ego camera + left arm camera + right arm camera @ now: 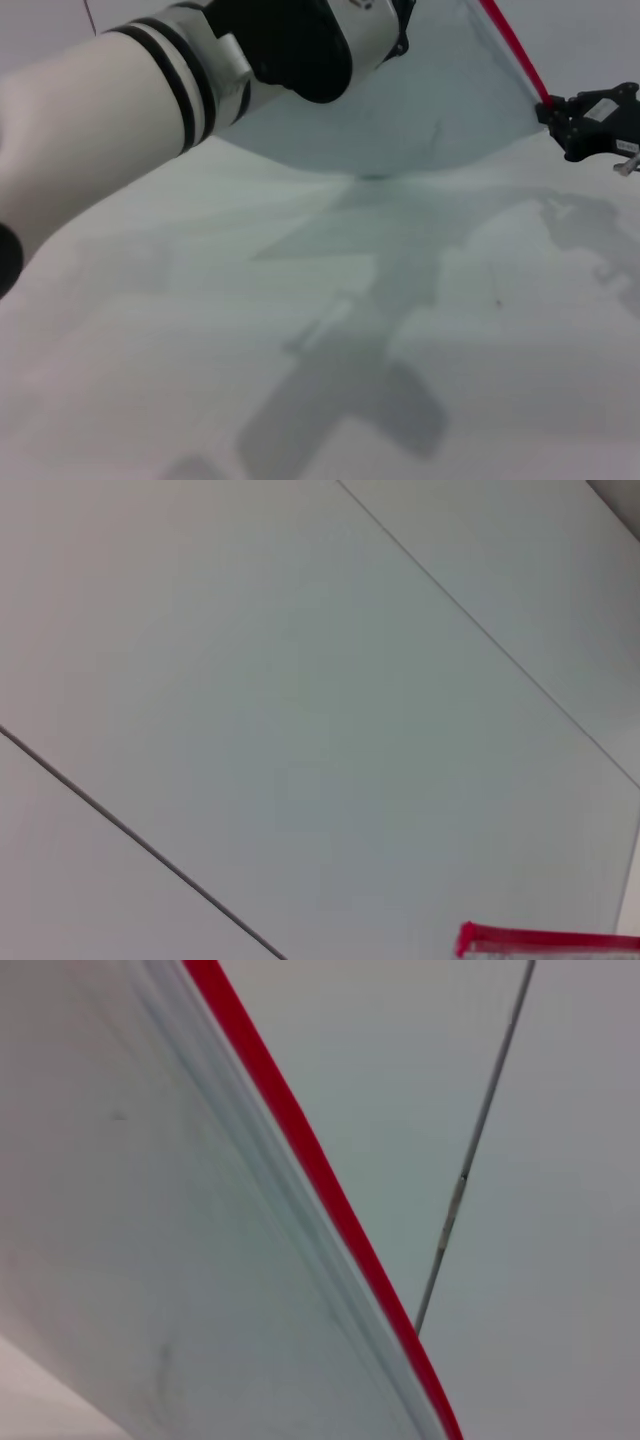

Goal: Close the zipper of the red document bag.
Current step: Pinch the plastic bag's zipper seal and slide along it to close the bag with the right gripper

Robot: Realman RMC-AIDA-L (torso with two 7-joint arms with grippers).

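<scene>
The red document bag is a pale translucent pouch held up off the table, its lower edge sagging to the tabletop. The zipper is a thin red strip slanting down its right edge. My right gripper, black, is shut on the strip's lower end. In the right wrist view the zipper runs diagonally along the bag. My left arm reaches across to the bag's top; its fingers do not show. The left wrist view catches only one red end of the zipper.
The pale grey table stretches out below the bag, crossed by the arms' shadows. Thin dark seams run across the surface seen from the wrists.
</scene>
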